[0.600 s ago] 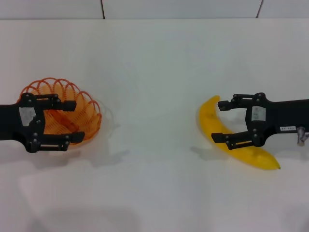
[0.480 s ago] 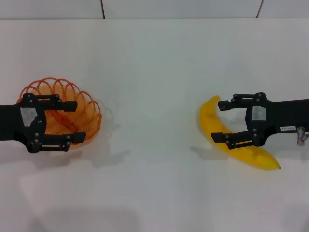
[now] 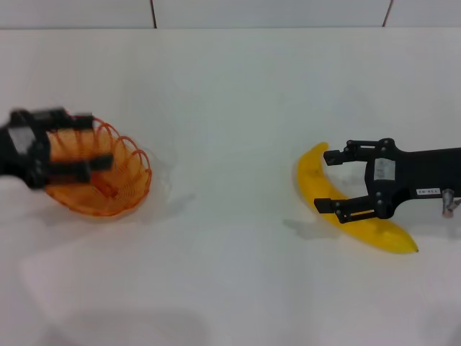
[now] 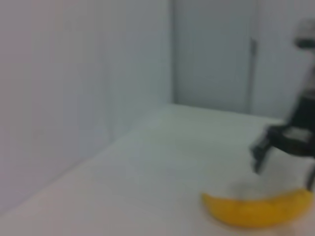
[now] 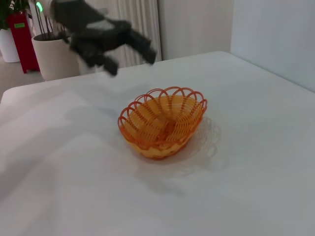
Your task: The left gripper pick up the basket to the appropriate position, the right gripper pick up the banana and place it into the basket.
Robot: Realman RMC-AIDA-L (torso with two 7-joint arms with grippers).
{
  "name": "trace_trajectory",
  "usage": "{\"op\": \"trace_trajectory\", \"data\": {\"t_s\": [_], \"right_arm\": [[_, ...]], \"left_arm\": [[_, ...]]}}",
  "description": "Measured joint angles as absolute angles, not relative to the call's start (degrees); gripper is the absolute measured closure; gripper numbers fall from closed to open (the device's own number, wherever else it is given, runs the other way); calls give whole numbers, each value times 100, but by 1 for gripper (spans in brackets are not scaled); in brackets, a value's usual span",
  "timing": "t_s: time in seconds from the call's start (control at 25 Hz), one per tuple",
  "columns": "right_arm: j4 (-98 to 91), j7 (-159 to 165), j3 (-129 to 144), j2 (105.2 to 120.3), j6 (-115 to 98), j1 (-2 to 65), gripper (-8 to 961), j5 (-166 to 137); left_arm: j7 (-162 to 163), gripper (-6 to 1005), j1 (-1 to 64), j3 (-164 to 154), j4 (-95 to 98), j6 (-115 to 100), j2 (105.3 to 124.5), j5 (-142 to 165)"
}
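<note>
while the left gripper [image 3: 68, 148] hangs spread above the orange basket [image 3: 108, 180] on the white table [image 3: 230, 86], apparently not gripping it, the right gripper [image 3: 333, 182] hovers above the lying banana [image 3: 374, 232], jaws wide, seemingly poised to pinch

There is one basket [image 3: 108, 180], an orange wire one, and one banana [image 3: 346, 209], yellow and curved. Two grippers show, the left gripper [image 3: 75, 150] and the right gripper [image 3: 333, 182], each with two fingers, all over one white table [image 3: 230, 94]. In the right wrist view the far background holds two pale plant pots [image 5: 51, 56] and one red object [image 5: 22, 42] beside them.
</note>
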State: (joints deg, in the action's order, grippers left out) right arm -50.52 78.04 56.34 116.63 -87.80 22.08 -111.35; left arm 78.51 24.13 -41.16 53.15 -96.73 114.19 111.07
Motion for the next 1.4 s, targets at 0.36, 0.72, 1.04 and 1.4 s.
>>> {"op": "trace_trajectory", "data": {"t_s": [0.36,0.72,1.04,1.4], "right_arm": [[-5029,7804,5636,11663,-8781,2271,70,-11135],[-5000,7806,5642,11663,-8781,2287,70,-11143],[-4992,7810,5655,11663,-8781,2285,71,-11145],[-4927,7813,5660,11661,-8781,2288,71,-11145]], "left_arm": [[9988,260,2584,-3769,5534,-8739,11002,11398],[10856,272,2955,-3813,5501,-8632,10582,12512],[10818,282,3281,-3814,5514,-8492,10734,13588],[10501,293,3321,-3828,5472,-7970,10880,13761]]}}
